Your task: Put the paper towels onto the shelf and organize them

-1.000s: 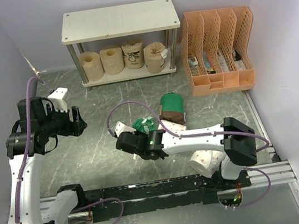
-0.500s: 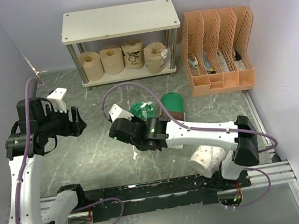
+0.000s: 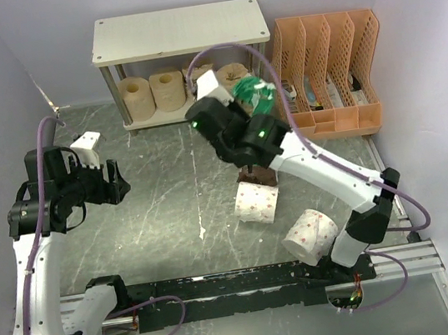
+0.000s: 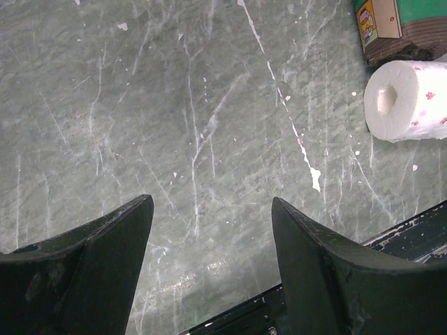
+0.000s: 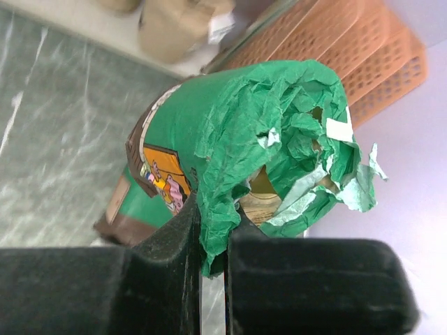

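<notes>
Right jaws: pinched on green-wrapped roll (image 5: 209, 132) by its wrapper, aloft before shelf (image 3: 174, 32) | Left jaws: wide apart, empty, left of shelf

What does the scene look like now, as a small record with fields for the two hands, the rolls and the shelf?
left hand: open, holding nothing
right hand: shut on the wrapper of a green roll, held up near the right end of the shelf
lower tier: two tan rolls in clear view, more partly hidden behind the right arm
table: two white dotted rolls, and a second green roll beside one of them
</notes>
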You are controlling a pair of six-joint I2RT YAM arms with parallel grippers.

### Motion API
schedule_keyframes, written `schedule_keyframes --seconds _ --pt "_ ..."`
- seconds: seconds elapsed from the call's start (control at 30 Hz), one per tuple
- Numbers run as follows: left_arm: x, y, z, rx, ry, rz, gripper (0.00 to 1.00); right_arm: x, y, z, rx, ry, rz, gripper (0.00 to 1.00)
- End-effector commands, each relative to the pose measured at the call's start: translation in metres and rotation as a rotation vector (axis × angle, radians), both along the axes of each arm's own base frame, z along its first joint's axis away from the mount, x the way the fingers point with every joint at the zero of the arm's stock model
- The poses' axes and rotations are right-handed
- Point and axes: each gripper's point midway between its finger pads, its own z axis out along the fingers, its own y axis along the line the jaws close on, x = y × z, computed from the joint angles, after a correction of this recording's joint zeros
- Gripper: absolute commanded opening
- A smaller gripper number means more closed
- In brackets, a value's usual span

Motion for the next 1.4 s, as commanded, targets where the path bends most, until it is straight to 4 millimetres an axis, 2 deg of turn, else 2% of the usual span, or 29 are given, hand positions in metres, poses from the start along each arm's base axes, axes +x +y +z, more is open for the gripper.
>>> schedule_keyframes --seconds 0.0,0.23,0.47,0.63,0.87,0.93,1.17,1.27,1.37 --pt "-0.002 -0.003 0.009 -0.012 -0.045 -0.025 0.79 0.026 -0.027 0.089 0.075 -0.186 -0.066 0.0" --pt "-0.007 -0.004 0.015 -0.015 -0.075 -0.033 0.79 0.061 -0.035 0.16 0.039 -0.319 -0.108 0.0" --pt "-0.009 -0.005 0.017 -0.018 -0.085 -0.042 0.79 0.086 -0.042 0.203 0.038 -0.474 -0.169 0.0" --pt "-0.006 -0.004 0.014 -0.016 -0.065 -0.036 0.79 0.118 -0.042 0.207 -0.003 -0.55 -0.214 0.0" --pt "-0.007 -0.004 0.016 -0.015 -0.075 -0.034 0.79 0.152 -0.048 0.209 0.078 -0.608 -0.208 0.0" --pt "-0.007 -0.004 0.016 -0.016 -0.077 -0.036 0.79 0.167 -0.04 0.193 0.077 -0.585 -0.194 0.0" --pt "-0.005 -0.003 0.013 -0.012 -0.063 -0.025 0.79 0.197 -0.035 0.161 0.069 -0.54 -0.172 0.0" --pt "-0.005 -0.003 0.013 -0.014 -0.064 -0.03 0.79 0.206 -0.034 0.154 0.103 -0.532 -0.151 0.0" --pt "-0.006 -0.004 0.014 -0.016 -0.068 -0.035 0.79 0.212 -0.033 0.155 0.119 -0.552 -0.145 0.0"
